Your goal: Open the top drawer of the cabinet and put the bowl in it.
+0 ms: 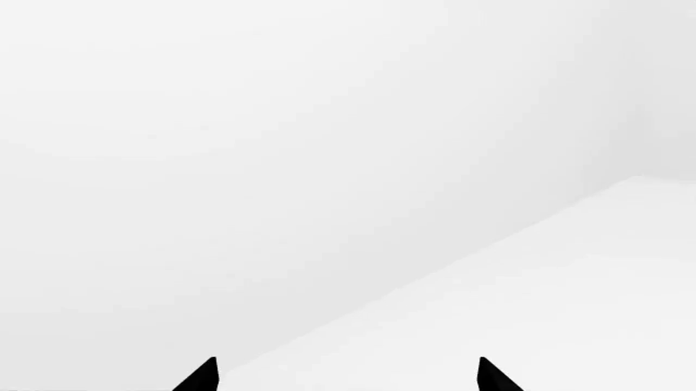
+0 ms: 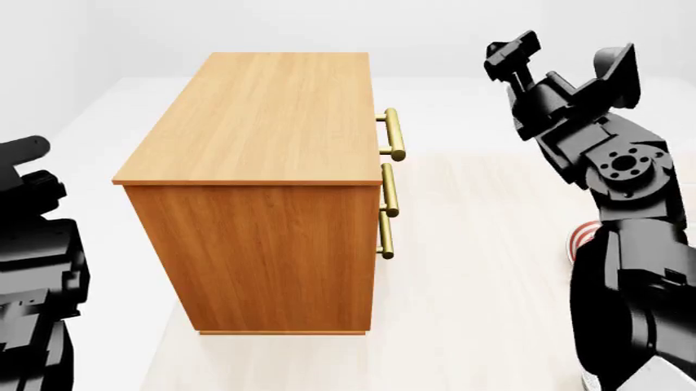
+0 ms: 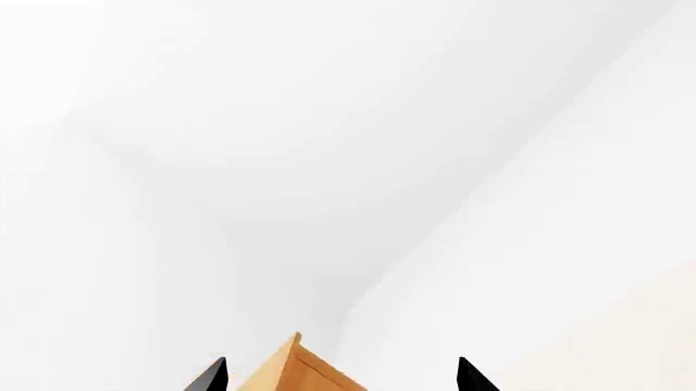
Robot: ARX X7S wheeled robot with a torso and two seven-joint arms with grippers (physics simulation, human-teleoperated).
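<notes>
Your cabinet [image 2: 261, 179] stands centre on the floor [image 2: 478, 269], top drawer [image 2: 381, 122] shut, handles facing your right arm. Right gripper [image 3: 337, 379] raised beside it, fingers spread, empty. Left gripper [image 1: 345, 376] likewise parted, empty. Bowl partly seen behind your right arm.

Bare white simulated room, wooden cabinet [image 2: 261, 195], red-rimmed white dish to its right
</notes>
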